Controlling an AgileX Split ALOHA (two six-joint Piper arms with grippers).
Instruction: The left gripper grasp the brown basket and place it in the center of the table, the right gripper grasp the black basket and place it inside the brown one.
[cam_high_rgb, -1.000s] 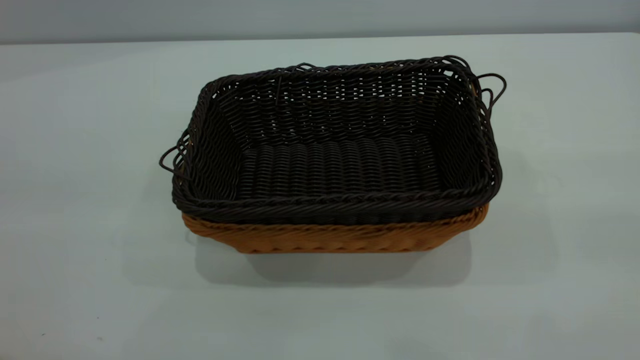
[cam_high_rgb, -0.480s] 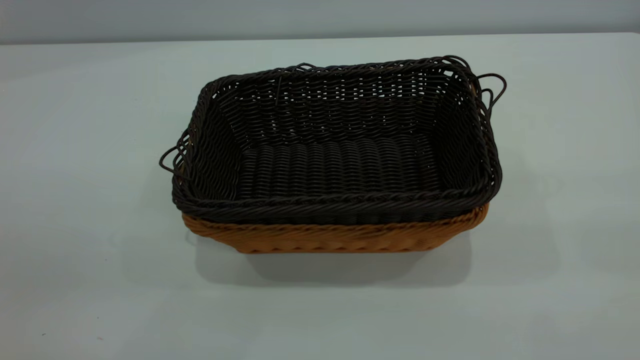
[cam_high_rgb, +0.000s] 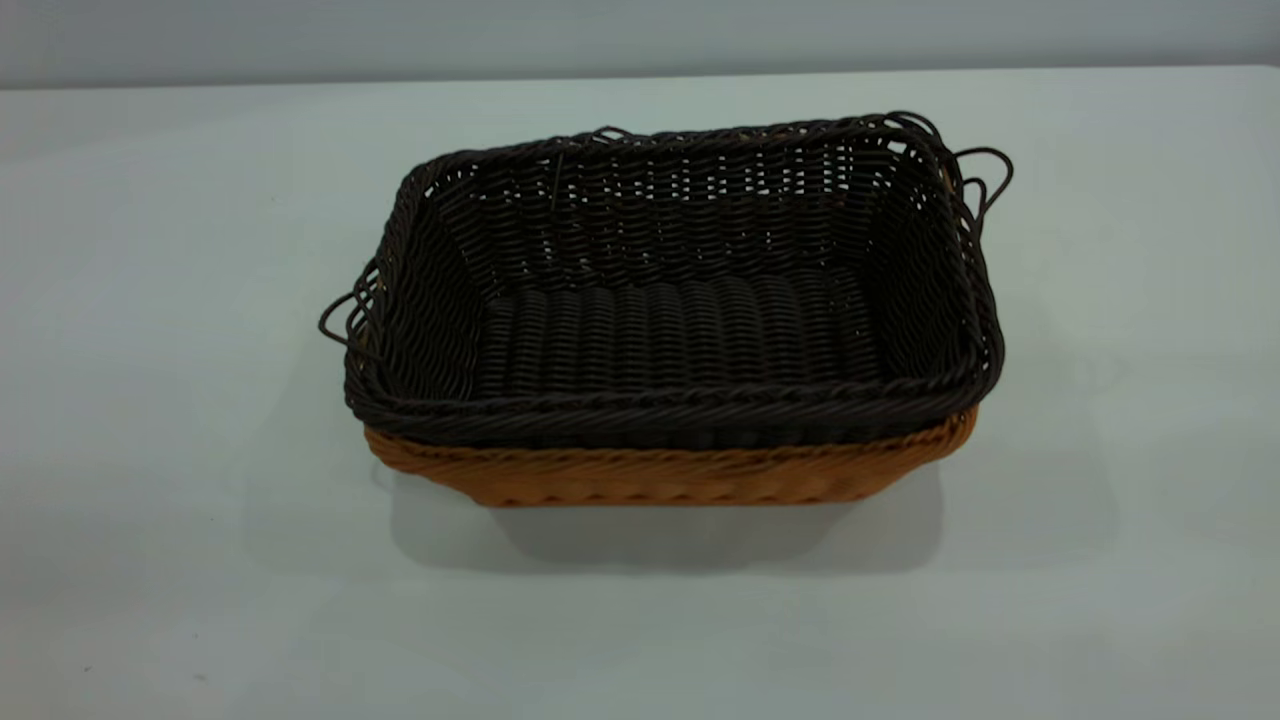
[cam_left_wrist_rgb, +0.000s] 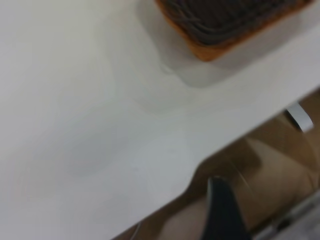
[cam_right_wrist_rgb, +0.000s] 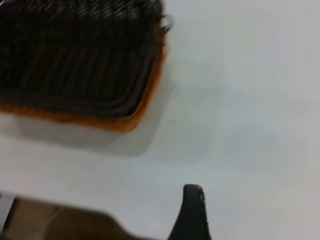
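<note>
The black basket (cam_high_rgb: 680, 300) sits nested inside the brown basket (cam_high_rgb: 660, 475) at the middle of the table (cam_high_rgb: 150, 500). My left gripper (cam_left_wrist_rgb: 222, 210) hangs back by the table's edge, touching nothing; only one finger shows, so I cannot tell how far it is open. My right gripper (cam_right_wrist_rgb: 192, 212) likewise holds nothing, probably well clear of both baskets, toward their 5 o'clock.
</note>
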